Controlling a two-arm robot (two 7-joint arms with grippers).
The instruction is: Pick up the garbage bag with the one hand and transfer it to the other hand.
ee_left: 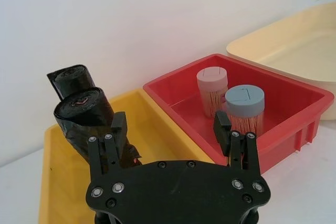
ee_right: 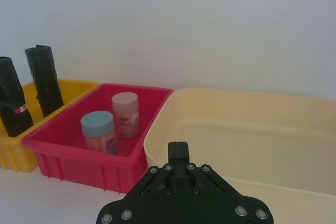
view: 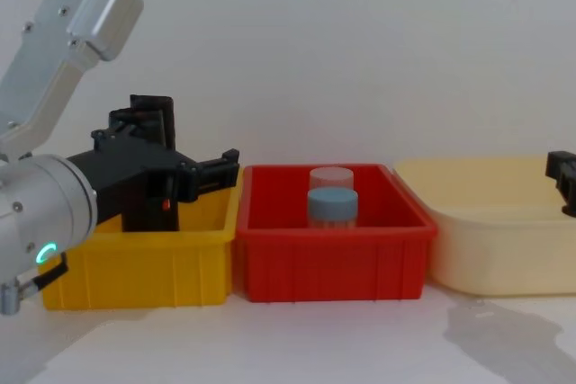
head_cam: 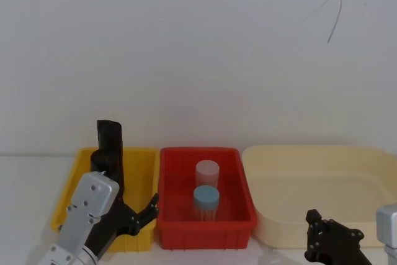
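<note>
Garbage bag (ee_left: 86, 114): upright in yellow bin (ee_left: 157, 124), frame left, slimmer roll (ee_left: 71, 77) behind. Left gripper (ee_left: 169, 123): fingers apart, offset beside bag; right gripper (head_cam: 329, 240): fingers together, lower right. Risk: an off-centre closure would probably topple the bag.

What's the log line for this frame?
phase: pre-grasp | left gripper: open, at garbage bag in yellow bin, not gripping | right gripper: shut, parked low before cream tray | transfer: not started
</note>
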